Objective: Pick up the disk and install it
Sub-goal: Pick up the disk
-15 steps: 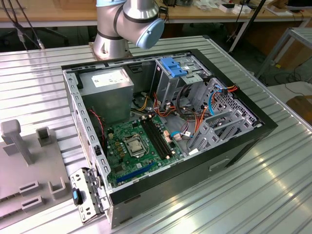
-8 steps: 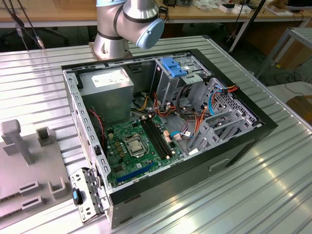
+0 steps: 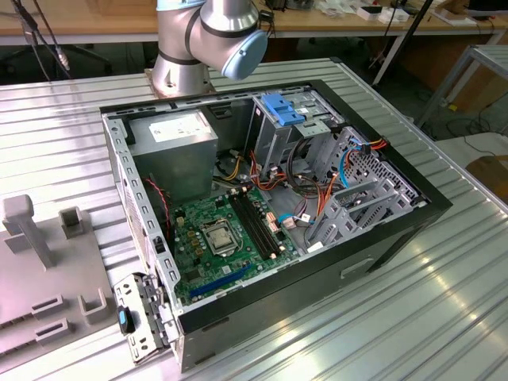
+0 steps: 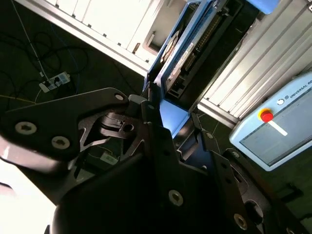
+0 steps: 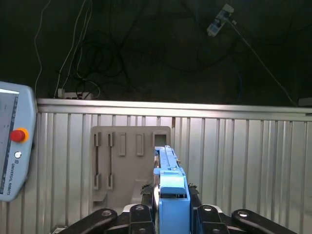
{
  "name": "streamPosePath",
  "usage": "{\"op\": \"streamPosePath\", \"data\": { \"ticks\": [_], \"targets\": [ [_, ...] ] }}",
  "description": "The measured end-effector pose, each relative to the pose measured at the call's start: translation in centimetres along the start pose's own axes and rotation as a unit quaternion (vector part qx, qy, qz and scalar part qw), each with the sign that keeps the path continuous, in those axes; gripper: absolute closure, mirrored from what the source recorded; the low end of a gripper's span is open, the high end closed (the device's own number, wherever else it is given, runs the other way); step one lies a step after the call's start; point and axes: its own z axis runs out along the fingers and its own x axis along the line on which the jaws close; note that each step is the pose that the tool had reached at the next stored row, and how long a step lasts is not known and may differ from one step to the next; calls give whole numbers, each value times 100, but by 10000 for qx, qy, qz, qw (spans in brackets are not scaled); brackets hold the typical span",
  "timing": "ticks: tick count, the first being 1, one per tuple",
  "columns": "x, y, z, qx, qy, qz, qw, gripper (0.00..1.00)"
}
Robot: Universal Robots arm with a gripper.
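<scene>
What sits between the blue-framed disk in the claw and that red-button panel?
In the first wrist view, a grey slotted plate lies on the ribbed table between the disk and the panel.

Disk [image 5: 169,180] in tool [image 5: 170,192], case [image 3: 361,270] on table [image 3: 381,337], fixture plate [image 3: 36,282] beside case, arm [image 3: 206,40] behind

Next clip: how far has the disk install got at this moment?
Done: the pickup. The gripper is shut on the disk, which appears lifted off the grey fixture plate. In hand: the disk, held on edge by its blue carrier. Left: the install itself. With the disk in the gripper, the drive cage in the open computer case has not received it.
</scene>
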Motion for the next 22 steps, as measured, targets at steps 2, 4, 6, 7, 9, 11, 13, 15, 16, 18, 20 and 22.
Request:
{"op": "streamPosePath", "data": {
  "ticks": [2, 4, 6, 7, 9, 11, 13, 15, 16, 18, 20, 22],
  "targets": [
    [0, -1, -82, 1, 0, 0, 10000, 64],
    [0, -1, -85, 0, 0, 1, 10000, 64],
    [0, -1, -85, 1, 0, 0, 10000, 64],
    [0, -1, -85, 2, 0, 0, 10000, 64],
    [1, -29, -84, 2, 0, 0, 10000, 64],
    [3, -76, -84, 1, 0, 0, 10000, 64],
    [4, -132, -83, 2, 0, 0, 10000, 64],
    [5, -167, -83, 55, 2, 1, 10000, 64],
    [6, -179, -82, 129, 4, 1, 9999, 64],
    [6, -183, -83, 188, 6, 1, 9998, 64],
    [6, -205, -81, 192, 6, 5, 9998, 64],
    [8, -250, -79, 192, 7, 17, 9998, 64]
  ]
}}
